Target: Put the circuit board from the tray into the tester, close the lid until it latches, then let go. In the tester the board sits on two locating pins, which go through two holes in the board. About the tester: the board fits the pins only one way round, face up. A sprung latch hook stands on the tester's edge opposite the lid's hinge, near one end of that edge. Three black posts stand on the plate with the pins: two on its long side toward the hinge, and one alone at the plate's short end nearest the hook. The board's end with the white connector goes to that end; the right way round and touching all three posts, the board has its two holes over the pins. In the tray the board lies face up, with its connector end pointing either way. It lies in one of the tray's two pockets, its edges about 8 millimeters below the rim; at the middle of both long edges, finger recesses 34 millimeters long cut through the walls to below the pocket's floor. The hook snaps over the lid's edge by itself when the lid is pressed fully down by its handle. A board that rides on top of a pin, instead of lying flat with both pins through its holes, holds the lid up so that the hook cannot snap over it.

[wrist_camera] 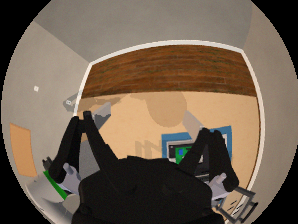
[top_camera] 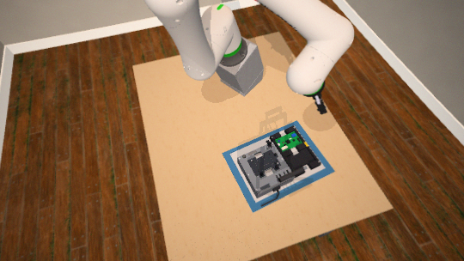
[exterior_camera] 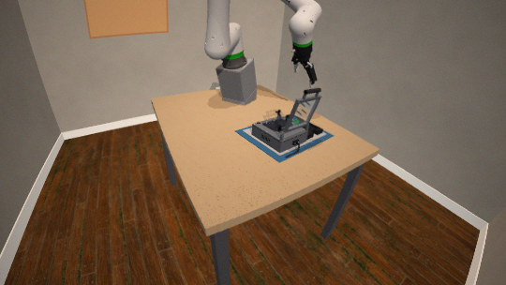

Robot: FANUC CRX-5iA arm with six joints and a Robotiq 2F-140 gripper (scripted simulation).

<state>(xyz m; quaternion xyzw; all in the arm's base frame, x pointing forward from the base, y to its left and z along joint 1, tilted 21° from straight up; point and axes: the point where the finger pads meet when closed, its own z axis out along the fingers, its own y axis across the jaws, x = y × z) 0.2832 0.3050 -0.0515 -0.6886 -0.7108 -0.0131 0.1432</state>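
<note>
Fingers spread wide, nothing held between them. Gripper [exterior_camera: 304, 68] hung in the air behind the tray, off to the side of the open lid [exterior_camera: 305, 109] of the tester [top_camera: 263, 165], apart from it. Green board [top_camera: 288, 141] seen lying in the black tray [top_camera: 306, 157], in the pocket nearer the arm's base. Tray and tester set side by side on a blue mat [top_camera: 245, 195] on the counter [top_camera: 180, 172].

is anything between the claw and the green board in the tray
Nothing visible blocks it. The open black claw hangs empty, high up behind the tray. The green circuit board lies uncovered in the black tray. The tester's see-through lid stands raised beside it, its handle off to the side of the claw, and a descent should keep clear of that.
</note>
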